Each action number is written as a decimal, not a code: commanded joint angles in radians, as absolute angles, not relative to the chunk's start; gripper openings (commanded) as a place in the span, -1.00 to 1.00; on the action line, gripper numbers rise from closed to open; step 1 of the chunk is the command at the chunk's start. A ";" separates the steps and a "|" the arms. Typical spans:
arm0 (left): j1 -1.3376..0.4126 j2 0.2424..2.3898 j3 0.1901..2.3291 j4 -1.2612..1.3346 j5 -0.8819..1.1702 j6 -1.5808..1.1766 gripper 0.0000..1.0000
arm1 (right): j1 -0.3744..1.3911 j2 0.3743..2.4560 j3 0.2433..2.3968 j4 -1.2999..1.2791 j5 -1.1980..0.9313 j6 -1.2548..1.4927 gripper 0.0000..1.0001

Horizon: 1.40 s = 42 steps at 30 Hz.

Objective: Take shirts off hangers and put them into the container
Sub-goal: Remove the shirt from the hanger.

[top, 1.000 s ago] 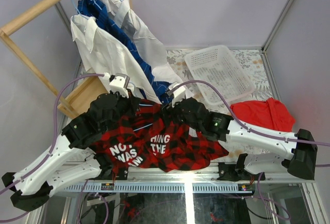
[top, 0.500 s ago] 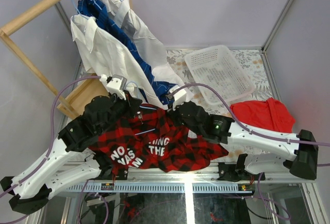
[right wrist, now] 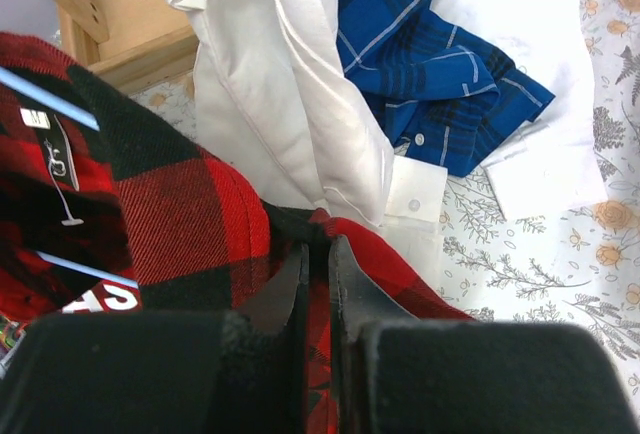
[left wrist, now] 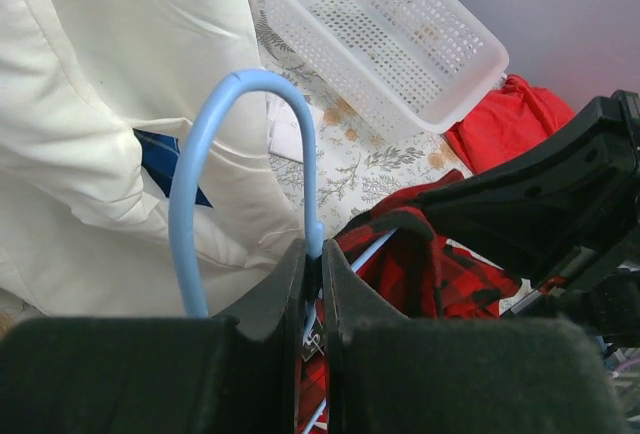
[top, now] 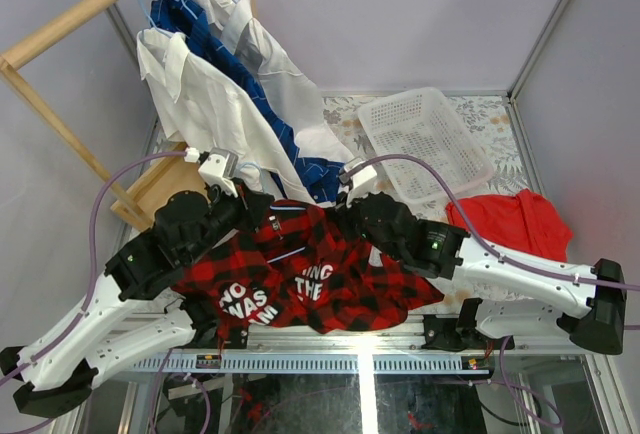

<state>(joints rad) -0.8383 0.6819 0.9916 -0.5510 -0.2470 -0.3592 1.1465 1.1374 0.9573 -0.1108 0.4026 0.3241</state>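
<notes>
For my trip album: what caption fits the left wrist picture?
Left gripper shut on the hook of a blue hanger, plaid shirt beside it, white basket beyond.

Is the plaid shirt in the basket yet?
No: the plaid shirt is down at the near edge by the arms, well apart from the basket at the back right.

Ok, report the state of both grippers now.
Left gripper: closed on the light-blue hanger, just below its hook.
Right gripper: closed on the plaid shirt.
</notes>
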 commanded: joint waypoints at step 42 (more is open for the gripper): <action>-0.839 0.596 0.953 -0.627 -0.323 -0.328 -0.99 | 0.826 0.719 0.689 -0.029 0.187 0.240 0.61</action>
